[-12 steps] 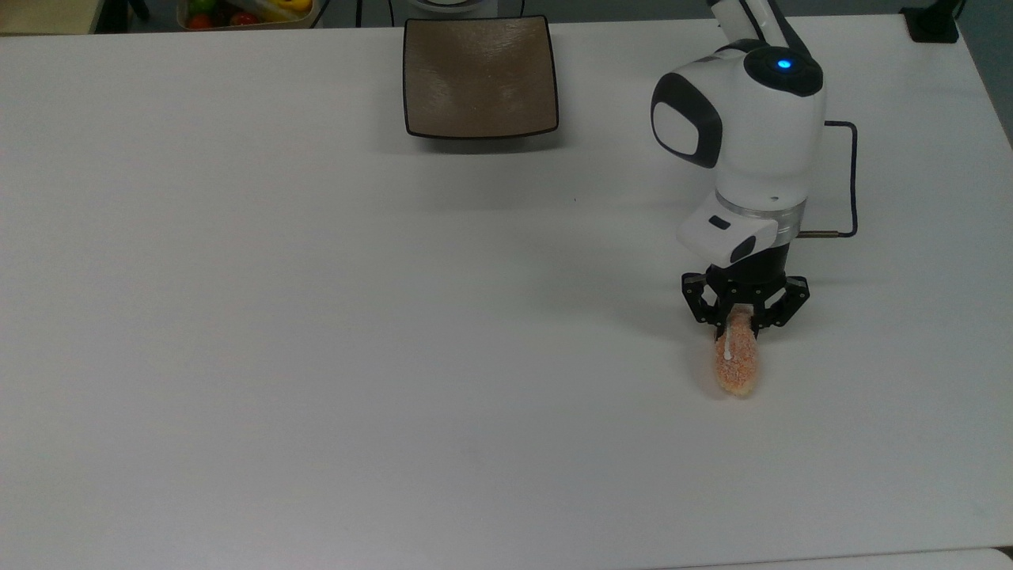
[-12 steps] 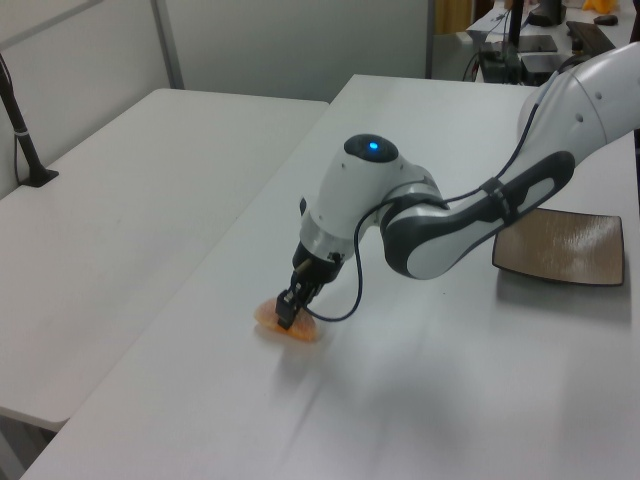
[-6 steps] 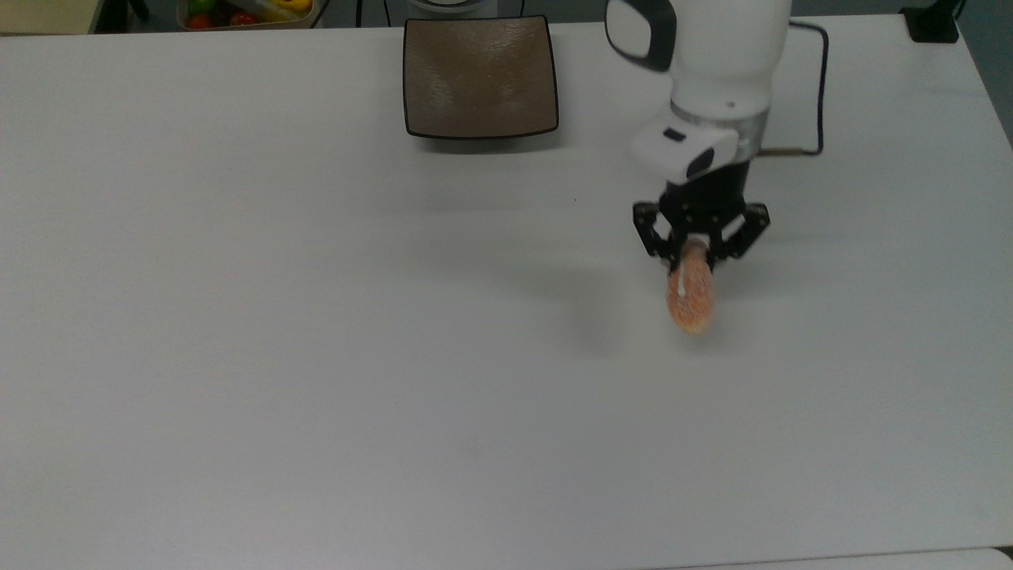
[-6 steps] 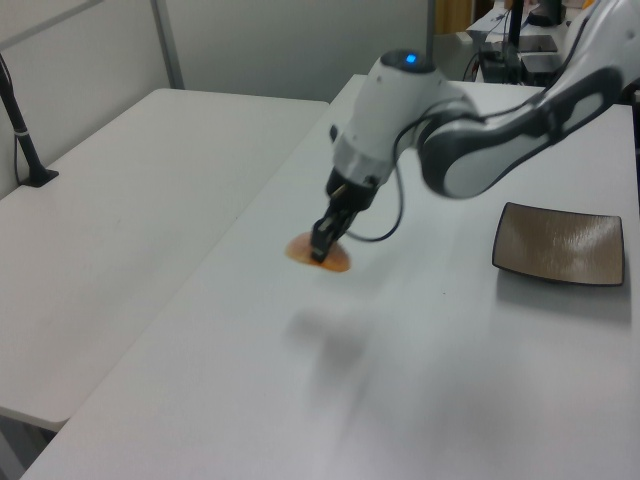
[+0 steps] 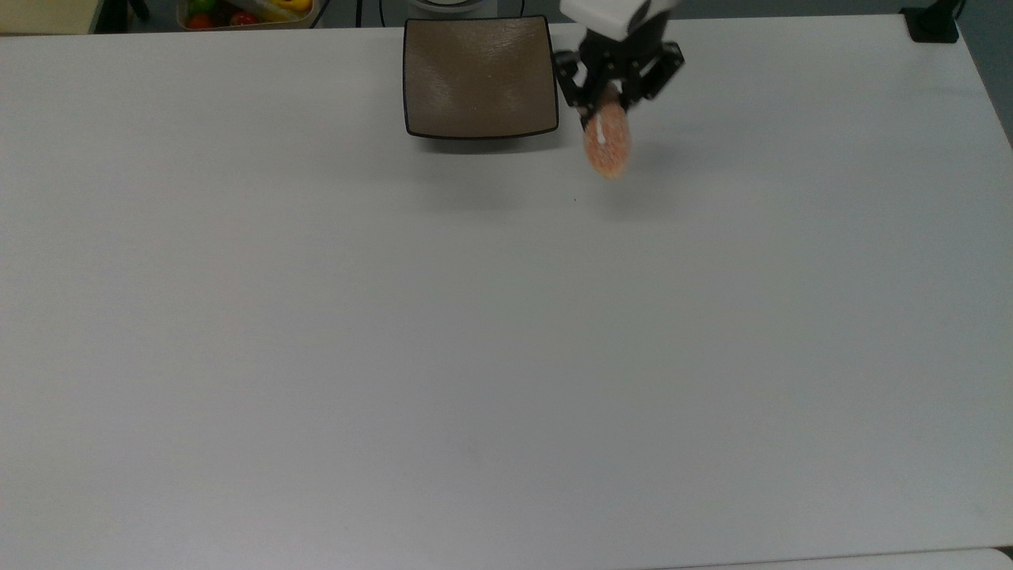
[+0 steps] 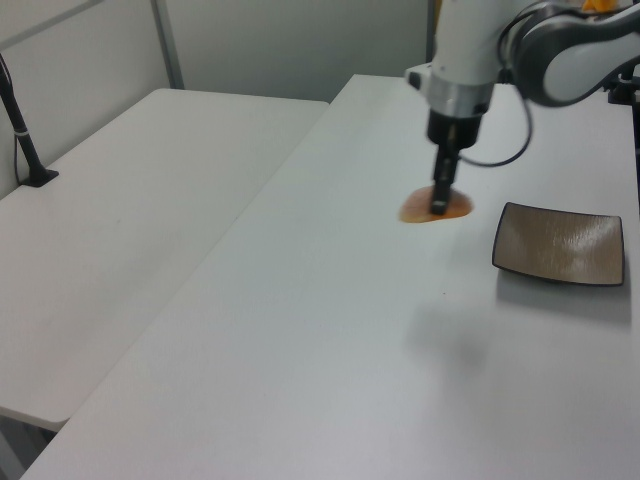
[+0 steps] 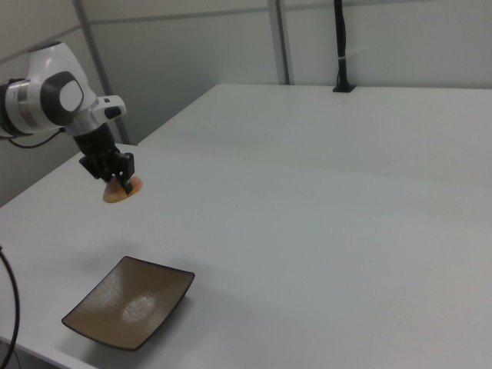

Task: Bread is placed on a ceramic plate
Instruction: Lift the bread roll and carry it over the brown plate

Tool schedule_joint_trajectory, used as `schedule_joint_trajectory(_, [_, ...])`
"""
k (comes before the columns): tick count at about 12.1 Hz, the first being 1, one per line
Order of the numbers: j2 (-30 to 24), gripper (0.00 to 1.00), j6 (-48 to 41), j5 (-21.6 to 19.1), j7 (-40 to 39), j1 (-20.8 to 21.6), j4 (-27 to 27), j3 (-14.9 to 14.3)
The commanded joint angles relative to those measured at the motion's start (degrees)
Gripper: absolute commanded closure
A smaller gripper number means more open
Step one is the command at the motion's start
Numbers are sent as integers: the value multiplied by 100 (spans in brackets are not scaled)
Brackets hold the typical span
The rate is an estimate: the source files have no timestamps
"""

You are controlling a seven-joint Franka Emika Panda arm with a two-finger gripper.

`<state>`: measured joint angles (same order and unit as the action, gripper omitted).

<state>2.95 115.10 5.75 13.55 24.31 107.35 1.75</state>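
Tool (image 5: 608, 101) clenched on the middle of the bread (image 5: 608, 146), carried clear above the worktop (image 5: 506, 356), just off the ceramic plate (image 5: 479, 79) at its three o'clock in the top view, likely to clear the rim.

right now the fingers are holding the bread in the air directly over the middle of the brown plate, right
Not quite. The fingers do hold the bread in the air, but it hangs beside the brown plate, past the plate's right edge in the top view, not over its middle. The left view shows the gap too.
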Motion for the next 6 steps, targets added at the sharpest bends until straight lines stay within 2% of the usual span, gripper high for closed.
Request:
schedule_joint_trajectory(1, [-969,64,-662,-171,-1097,-198,1022,28])
schedule_joint_trajectory(4, [-1542,64,-822,-162,-1750,-356,1927,1])
schedule_joint_trajectory(6, [-1543,63,-814,-171,-1751,-514,2158,-8])
